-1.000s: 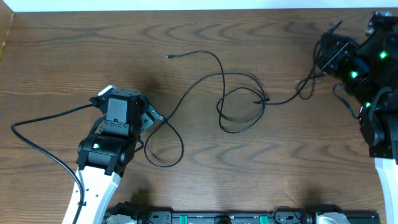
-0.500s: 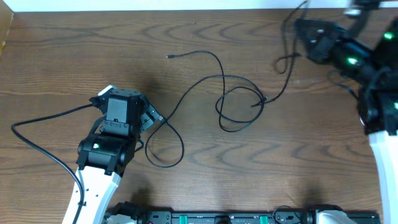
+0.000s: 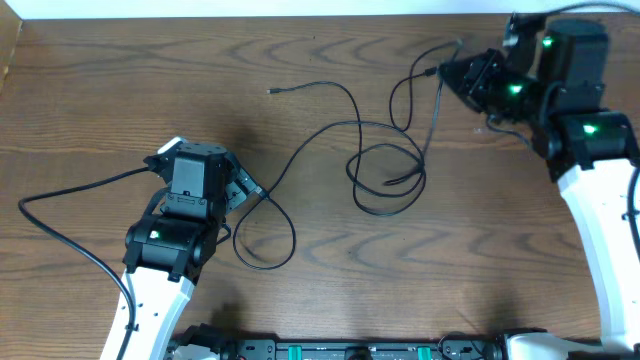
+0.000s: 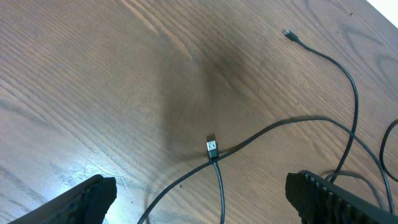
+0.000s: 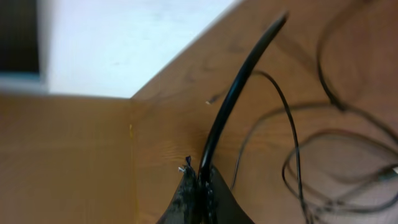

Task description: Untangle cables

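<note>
Pinching a black cable (image 5: 239,87) at two o'clock, my right gripper (image 3: 462,72) risks cinching the loops (image 3: 388,172) at centre into a knot if I pull. My left gripper (image 3: 243,190), fingers spread, hovers by the USB plug (image 4: 212,148) at nine o'clock, holding nothing.

No lettering, label, brand mark or number can be read anywhere, neither on the table (image 3: 120,80) nor the cables (image 4: 212,149).
</note>
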`<move>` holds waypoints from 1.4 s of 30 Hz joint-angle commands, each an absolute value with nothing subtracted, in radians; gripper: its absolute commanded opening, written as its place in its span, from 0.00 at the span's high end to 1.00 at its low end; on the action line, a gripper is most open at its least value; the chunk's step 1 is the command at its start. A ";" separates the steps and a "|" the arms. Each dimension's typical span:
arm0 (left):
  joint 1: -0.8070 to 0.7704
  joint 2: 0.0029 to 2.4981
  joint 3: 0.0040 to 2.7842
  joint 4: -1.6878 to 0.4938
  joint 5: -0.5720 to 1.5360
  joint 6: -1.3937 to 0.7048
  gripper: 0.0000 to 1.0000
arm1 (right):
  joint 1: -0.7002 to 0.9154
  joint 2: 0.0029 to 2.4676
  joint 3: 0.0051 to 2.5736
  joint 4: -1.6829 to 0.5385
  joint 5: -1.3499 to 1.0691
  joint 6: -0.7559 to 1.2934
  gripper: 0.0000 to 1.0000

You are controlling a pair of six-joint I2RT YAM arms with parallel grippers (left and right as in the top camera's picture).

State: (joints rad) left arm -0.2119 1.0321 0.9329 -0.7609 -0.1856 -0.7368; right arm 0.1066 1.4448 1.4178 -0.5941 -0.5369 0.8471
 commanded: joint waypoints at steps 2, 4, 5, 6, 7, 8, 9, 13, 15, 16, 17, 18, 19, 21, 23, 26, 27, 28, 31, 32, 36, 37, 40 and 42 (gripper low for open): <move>-0.208 1.033 0.946 -0.767 -0.192 -0.743 0.06 | 0.193 1.526 1.417 -0.648 -0.393 0.982 0.99; -0.208 1.033 0.946 -0.767 -0.192 -0.743 0.06 | 0.236 1.557 1.417 -0.631 -0.399 0.962 0.99; -0.208 1.033 0.946 -0.767 -0.192 -0.742 0.06 | 0.255 1.568 1.417 -0.608 -0.408 0.928 0.99; -0.208 1.033 0.946 -0.767 -0.192 -0.742 0.06 | 0.271 1.576 1.417 -0.576 -0.414 0.872 0.99; -0.208 1.033 0.946 -0.767 -0.192 -0.742 0.06 | 0.284 1.578 1.417 -0.543 -0.411 0.814 0.99; -0.208 1.033 0.946 -0.767 -0.192 -0.743 0.06 | 0.292 1.577 1.417 -0.511 -0.395 0.770 0.99; -0.208 1.033 0.946 -0.767 -0.192 -0.742 0.06 | 0.295 1.573 1.419 -0.487 -0.379 0.744 0.99; -0.208 1.033 0.946 -0.767 -0.192 -0.743 0.06 | 0.260 1.522 1.432 -0.394 -0.303 0.617 0.98; -0.208 1.033 0.946 -0.767 -0.192 -0.742 0.06 | 0.203 1.495 1.455 -0.377 -0.276 0.535 0.99; -0.208 1.034 0.946 -0.767 -0.192 -0.742 0.06 | 0.173 1.489 1.467 -0.377 -0.281 0.532 0.99; -0.208 1.034 0.946 -0.767 -0.192 -0.742 0.06 | 0.142 1.483 1.481 -0.377 -0.305 0.533 0.99; -0.208 1.034 0.946 -0.767 -0.192 -0.742 0.06 | 0.106 1.479 1.498 -0.374 -0.344 0.533 0.99; -0.208 1.034 0.946 -0.767 -0.192 -0.742 0.06 | 0.075 1.477 1.514 -0.373 -0.382 0.533 0.99; -0.208 1.034 0.946 -0.767 -0.192 -0.743 0.06 | -0.002 1.477 1.563 -0.374 -0.461 0.533 0.99; -0.208 1.034 0.946 -0.767 -0.192 -0.743 0.06 | -0.069 1.477 1.601 -0.374 -0.478 0.533 0.99; -0.208 1.034 0.946 -0.767 -0.192 -0.743 0.06 | -0.162 1.477 1.627 -0.369 -0.478 0.538 0.99; -0.208 1.034 0.946 -0.767 -0.192 -0.742 0.06 | -0.184 1.477 1.627 -0.368 -0.478 0.538 0.99; -0.208 1.034 0.946 -0.767 -0.192 -0.742 0.06 | -0.202 1.478 1.626 -0.371 -0.476 0.537 0.99; -0.208 1.034 0.946 -0.767 -0.192 -0.742 0.06 | -0.248 1.498 1.624 -0.388 -0.468 0.503 0.99; -0.208 1.034 0.946 -0.767 -0.192 -0.742 0.06 | -0.257 1.509 1.624 -0.392 -0.454 0.481 0.99; -0.208 1.034 0.946 -0.767 -0.192 -0.742 0.06 | -0.306 1.573 1.624 -0.392 -0.307 0.451 0.99; -0.208 1.034 0.946 -0.767 -0.192 -0.742 0.06 | -0.317 1.591 1.624 -0.382 -0.281 0.429 0.99; -0.208 1.034 0.946 -0.767 -0.192 -0.743 0.06 | -0.351 1.664 1.624 -0.326 -0.236 0.336 0.99; -0.208 1.034 0.946 -0.767 -0.192 -0.742 0.06 | -0.369 1.717 1.624 -0.278 -0.233 0.265 0.99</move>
